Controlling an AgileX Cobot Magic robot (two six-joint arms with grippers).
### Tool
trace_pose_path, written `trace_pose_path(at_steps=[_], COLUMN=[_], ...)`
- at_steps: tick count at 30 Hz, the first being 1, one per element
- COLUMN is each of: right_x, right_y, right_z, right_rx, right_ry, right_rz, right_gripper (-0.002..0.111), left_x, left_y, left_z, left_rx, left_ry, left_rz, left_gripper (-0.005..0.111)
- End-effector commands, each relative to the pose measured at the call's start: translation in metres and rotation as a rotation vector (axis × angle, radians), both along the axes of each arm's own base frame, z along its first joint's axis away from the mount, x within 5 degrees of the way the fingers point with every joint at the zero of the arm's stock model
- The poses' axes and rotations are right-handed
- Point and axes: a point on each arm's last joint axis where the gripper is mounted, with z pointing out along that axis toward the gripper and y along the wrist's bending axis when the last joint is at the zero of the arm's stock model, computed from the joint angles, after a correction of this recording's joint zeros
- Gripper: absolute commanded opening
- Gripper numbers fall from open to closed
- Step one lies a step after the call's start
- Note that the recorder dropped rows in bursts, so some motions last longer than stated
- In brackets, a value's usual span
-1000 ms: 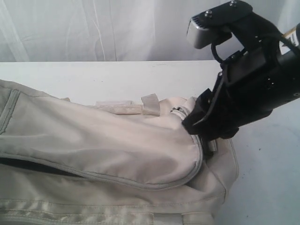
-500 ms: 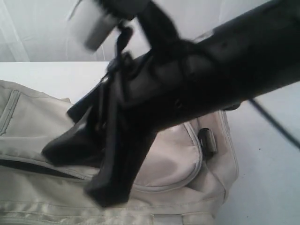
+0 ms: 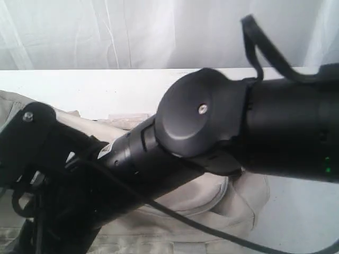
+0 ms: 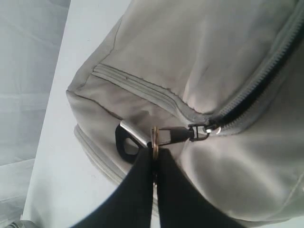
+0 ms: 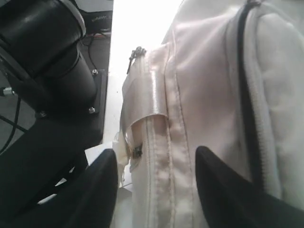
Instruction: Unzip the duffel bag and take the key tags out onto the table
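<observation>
Jaws of the left gripper (image 4: 155, 151) pinch tight on the small metal ring (image 4: 154, 134) at the grey zip pull of the cream fabric duffel bag (image 4: 190, 61). The right gripper (image 5: 156, 156) is half open over the bag's shiny strap (image 5: 142, 99). In the exterior view, a black robot arm (image 3: 212, 121) hides most of the bag, which lies on the white table (image 3: 95, 84).

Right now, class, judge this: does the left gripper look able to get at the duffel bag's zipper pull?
Likely yes: the left gripper appears shut on the ring of the zipper pull, at the end of the zip on the duffel bag, with nothing between them.
</observation>
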Motion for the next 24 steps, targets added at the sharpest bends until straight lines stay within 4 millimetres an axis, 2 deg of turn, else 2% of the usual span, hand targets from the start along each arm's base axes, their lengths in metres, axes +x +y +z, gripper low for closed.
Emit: trace_pose_path(at_steps=[1,5,7,9,10,12,14,19,24], right_x=[-0.008,-0.009,-0.007,-0.007,-0.009,-0.015,-0.024,-0.029,-0.038], right_y=[0.011,0.024,0.029,0.029,0.028,0.023,0.013,-0.02,-0.038], right_z=[-0.013,-0.03,-0.037,-0.041,-0.041,-0.039,-0.037,-0.031,-0.015], right_rx=[-0.005,0.002,-0.004,-0.024,-0.031,-0.047,-0.114,-0.376,-0.418], right_ry=[-0.073,-0.213,-0.241,-0.265,-0.259,-0.226,-0.212,-0.168,-0.132], right_rz=[0.067,0.091,0.072,0.103,0.123,0.185,0.304,0.351,0.419], right_gripper=[0.054,0.055,0.046,0.026,0.012,0.0,0.0,0.0,0.0], left_x=[-0.001,-0.001,-0.001,-0.001,-0.001,-0.001,0.0,0.014,0.044], left_y=[0.0,0.0,0.0,0.0,0.0,0.0,-0.001,-0.016,-0.031], left_z=[0.0,0.0,0.0,0.0,0.0,0.0,0.001,0.0,-0.014], left_rx=[-0.005,-0.005,-0.005,-0.005,-0.005,-0.005,-0.004,0.007,0.172], left_ry=[-0.004,-0.004,-0.004,-0.004,-0.004,-0.004,-0.018,-0.042,-0.018], left_rz=[-0.006,-0.006,-0.006,-0.006,-0.006,-0.006,-0.02,-0.076,-0.064], left_gripper=[0.0,0.0,0.0,0.0,0.0,0.0,0.0,0.0,0.0])
